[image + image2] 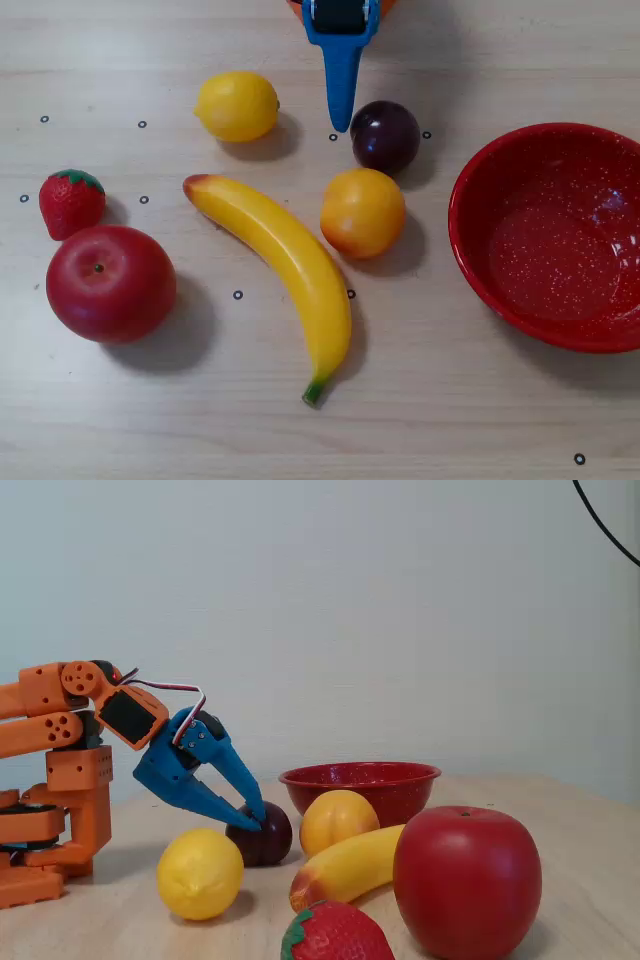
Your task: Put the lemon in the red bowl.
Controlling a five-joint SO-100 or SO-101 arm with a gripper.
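Note:
The lemon lies on the table at the upper left of the overhead view; in the fixed view the lemon sits in front of the arm. My blue gripper reaches in from the top edge, its tip between the lemon and a dark plum. Seen from the side, the gripper slopes down with its fingertips together beside the plum, and it holds nothing. The red bowl stands empty at the right of the overhead view, and in the fixed view the red bowl sits behind the fruit.
An orange-yellow round fruit, a banana, a red apple and a strawberry are spread across the wooden table. The orange arm base stands at the left of the fixed view.

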